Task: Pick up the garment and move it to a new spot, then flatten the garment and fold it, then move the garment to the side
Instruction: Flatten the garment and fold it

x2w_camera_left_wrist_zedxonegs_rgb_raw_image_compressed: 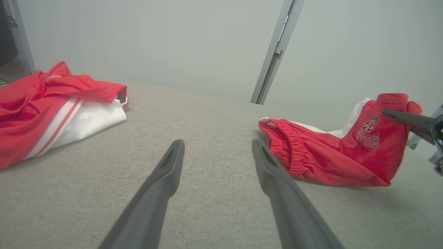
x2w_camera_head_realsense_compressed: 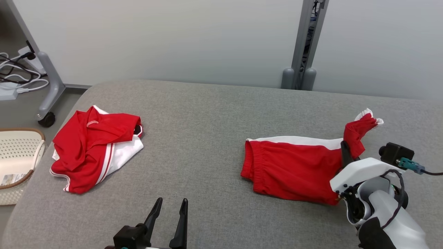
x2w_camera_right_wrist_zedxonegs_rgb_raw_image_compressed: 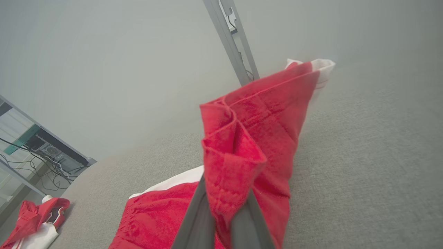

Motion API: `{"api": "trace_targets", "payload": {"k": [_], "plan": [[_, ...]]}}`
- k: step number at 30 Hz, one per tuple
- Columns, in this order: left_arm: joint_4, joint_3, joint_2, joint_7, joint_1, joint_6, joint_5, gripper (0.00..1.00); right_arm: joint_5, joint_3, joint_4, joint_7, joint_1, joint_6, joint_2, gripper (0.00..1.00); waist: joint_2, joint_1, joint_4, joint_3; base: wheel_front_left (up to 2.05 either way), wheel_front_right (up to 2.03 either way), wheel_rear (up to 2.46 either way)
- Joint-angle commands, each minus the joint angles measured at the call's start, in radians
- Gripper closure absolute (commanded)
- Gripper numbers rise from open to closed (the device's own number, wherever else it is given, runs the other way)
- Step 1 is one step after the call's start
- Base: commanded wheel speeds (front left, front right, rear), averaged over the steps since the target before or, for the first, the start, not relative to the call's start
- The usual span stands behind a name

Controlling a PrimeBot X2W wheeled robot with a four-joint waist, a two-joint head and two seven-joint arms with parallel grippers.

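A: What is the right gripper (x2w_camera_right_wrist_zedxonegs_rgb_raw_image_compressed: 225, 211) holding?
B: A bunched fold of the red garment (x2w_camera_right_wrist_zedxonegs_rgb_raw_image_compressed: 252, 138), pinched tight between both grey fingers; the stitched hem rises above them, tipped with white trim (x2w_camera_right_wrist_zedxonegs_rgb_raw_image_compressed: 323, 67).
A: And lower down?
B: The rest droops onto the grey upholstered surface (x2w_camera_right_wrist_zedxonegs_rgb_raw_image_compressed: 363, 173); a white stripe (x2w_camera_right_wrist_zedxonegs_rgb_raw_image_compressed: 173, 181) edges it at the left.
A: Farther off?
B: A metal post (x2w_camera_right_wrist_zedxonegs_rgb_raw_image_compressed: 230, 38) against the pale wall; a second red-and-white garment (x2w_camera_right_wrist_zedxonegs_rgb_raw_image_compressed: 31, 221) in the lower left corner; cables (x2w_camera_right_wrist_zedxonegs_rgb_raw_image_compressed: 52, 169) beyond the surface's edge.
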Motion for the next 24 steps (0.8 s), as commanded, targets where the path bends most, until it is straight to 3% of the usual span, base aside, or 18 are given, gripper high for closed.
{"api": "trace_targets", "payload": {"k": [1, 12, 24], "plan": [[-0.002, 0.001, 0.004, -0.001, 0.005, 0.007, -0.005, 0.0, -0.005, 0.003, -0.007, -0.002, -0.009, 0.0, 0.0, 1.0, 0.0, 0.0, 0.006, 0.0, 0.0, 0.0, 0.0], [0.008, -0.018, 0.004, -0.001, -0.001, 0.005, -0.017, 0.0, 0.109, 0.206, -0.114, 0.062, 0.022, 0.0, 0.001, 1.0, 0.0, 0.0, 0.085, 0.009, 0.0, 0.0, 0.0], [0.014, -0.02, 0.004, -0.001, 0.008, 0.001, -0.015, 0.0, 0.215, 0.397, -0.143, 0.059, 0.049, 0.0, 0.001, 1.0, 0.0, 0.0, 0.147, 0.013, 0.0, 0.0, 0.0]]}}
